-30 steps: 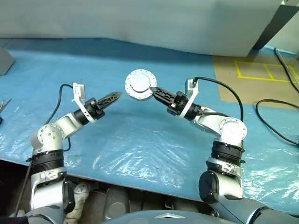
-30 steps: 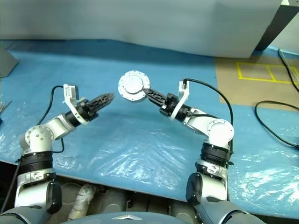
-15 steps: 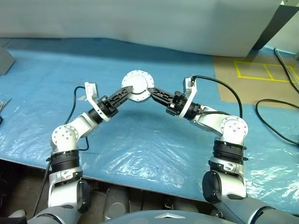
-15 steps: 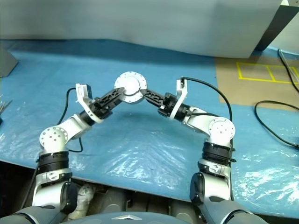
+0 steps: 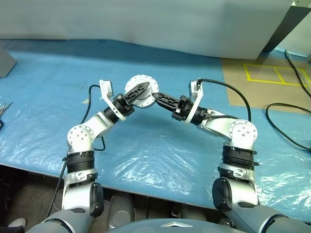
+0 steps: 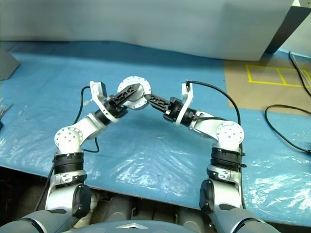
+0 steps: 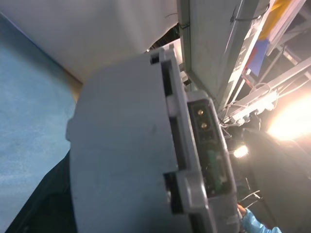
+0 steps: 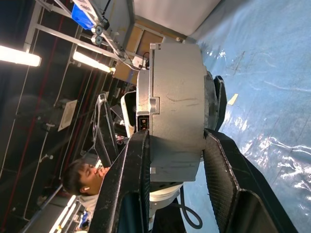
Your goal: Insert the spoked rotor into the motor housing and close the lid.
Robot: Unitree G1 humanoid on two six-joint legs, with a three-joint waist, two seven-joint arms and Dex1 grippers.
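Motor housing, a round grey metal puck (image 5: 144, 80) with a lugged rim, is hanging in the air above the blue plastic-covered desk (image 5: 160, 145), toward 12 o'clock from the middle of the head view. The right end effector (image 5: 158, 97) is reaching up to it from 4 o'clock and is pinching it across its thickness, 1 black finger on each flat face, as the right wrist view shows. From outside the puck is showing grey faces, 1 with a ring of holes and a raised centre, a connector recess in its side and a flanged band along 1 edge, so the lid is probably already seated. The spoked rotor is not something I can make out.

What is changing is the left arm. A second ago the left end effector (image 5: 143, 88) was standing well apart at 9 o'clock of the puck. Now it is lying across the near face, coming in from 8 o'clock. Whether it is spread around the puck or already pinching it, I cannot tell. The right arm has been keeping the puck almost still meanwhile.

To me this is looking like a 2-handed step starting: either pressing the lid home or passing the puck across. A careless squeeze could be skewing the lid.
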